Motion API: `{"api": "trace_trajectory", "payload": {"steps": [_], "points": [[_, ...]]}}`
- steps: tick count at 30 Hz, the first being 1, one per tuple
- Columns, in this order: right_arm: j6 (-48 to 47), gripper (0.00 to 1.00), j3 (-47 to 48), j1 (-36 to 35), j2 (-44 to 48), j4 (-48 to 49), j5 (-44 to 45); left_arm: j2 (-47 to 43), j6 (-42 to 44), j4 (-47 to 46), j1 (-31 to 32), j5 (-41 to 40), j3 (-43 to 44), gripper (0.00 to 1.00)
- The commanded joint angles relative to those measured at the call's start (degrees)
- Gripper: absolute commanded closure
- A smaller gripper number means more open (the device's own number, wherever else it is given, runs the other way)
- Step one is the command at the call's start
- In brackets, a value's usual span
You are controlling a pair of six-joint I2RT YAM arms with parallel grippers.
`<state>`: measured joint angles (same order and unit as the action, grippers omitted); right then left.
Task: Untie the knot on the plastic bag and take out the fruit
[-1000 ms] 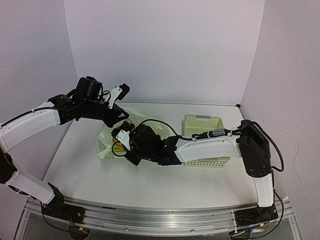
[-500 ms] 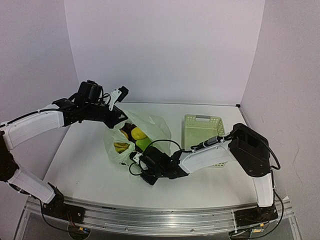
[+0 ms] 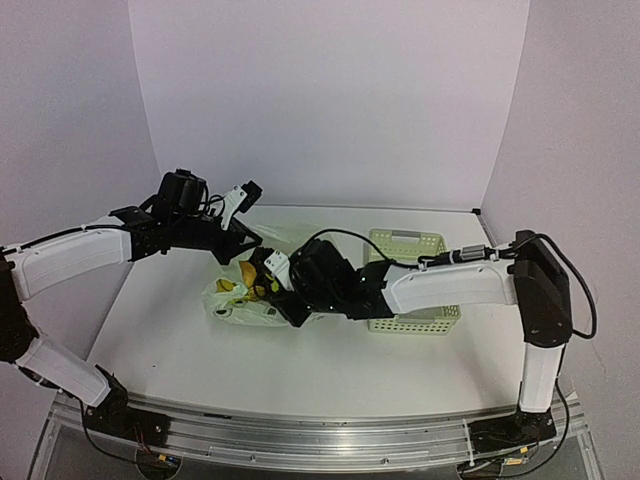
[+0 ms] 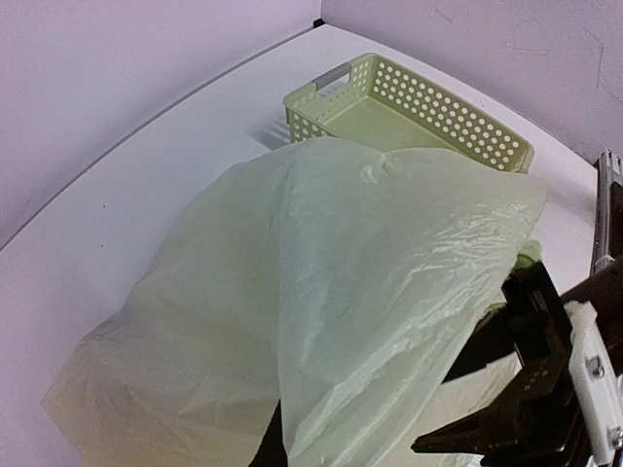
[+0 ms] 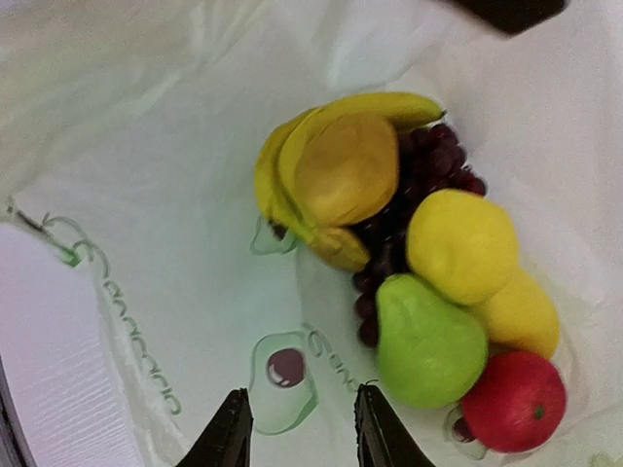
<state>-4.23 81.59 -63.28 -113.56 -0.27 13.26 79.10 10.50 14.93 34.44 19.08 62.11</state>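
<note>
Untying looks done: plastic bag (image 4: 321, 292), left of the basket (image 3: 405, 238), gapes, left gripper (image 3: 245, 232) pinching its rim up, right gripper (image 5: 302, 433) spread, empty, over fruit (image 5: 428, 345), all still inside.

— Where does the thin translucent pale green plastic bag (image 3: 232, 308) lie?
— Left of the middle of the white table (image 3: 180, 350), mouth open, one side of its film raised.
— And the toy fruit (image 3: 245, 287)?
— Heaped inside: yellow bananas (image 5: 375, 105), orange piece (image 5: 346, 170), dark grapes (image 5: 443, 161), two lemons (image 5: 462, 243), green pear (image 5: 428, 341), red apple (image 5: 514, 401).
</note>
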Motion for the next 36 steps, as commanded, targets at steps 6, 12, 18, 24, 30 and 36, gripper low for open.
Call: {"api": "trace_trajectory", "payload": {"steps": [6, 12, 18, 24, 30, 36], "points": [[-9.03, 0.50, 8.02, 4.13, -4.66, 0.51, -3.74, 1.63, -1.08, -3.86, 0.03, 1.37, 2.80, 1.00], [-18.33, 0.44, 12.69, 4.44, -11.67, -3.43, 4.89, 1.94, -2.45, -4.60, 0.02, -0.37, 3.28, 1.00], [-19.13, 0.35, 14.45, 6.08, -15.29, -3.33, 10.48, 2.16, -2.72, -5.77, 0.02, -1.16, 2.35, 1.00], [-20.27, 0.24, 14.40, 6.42, -17.43, -3.40, 7.34, 3.42, -2.46, -6.89, -0.11, -1.51, 2.75, 1.00], [-18.96, 0.26, 15.24, 8.15, -19.97, -3.42, 8.43, 3.87, -2.04, -6.79, -0.57, -1.50, 2.78, 1.00], [-18.48, 0.53, 16.41, 8.90, -20.99, -3.22, 8.77, 4.24, -1.91, -6.60, -0.88, -1.55, 3.52, 1.00]]}}
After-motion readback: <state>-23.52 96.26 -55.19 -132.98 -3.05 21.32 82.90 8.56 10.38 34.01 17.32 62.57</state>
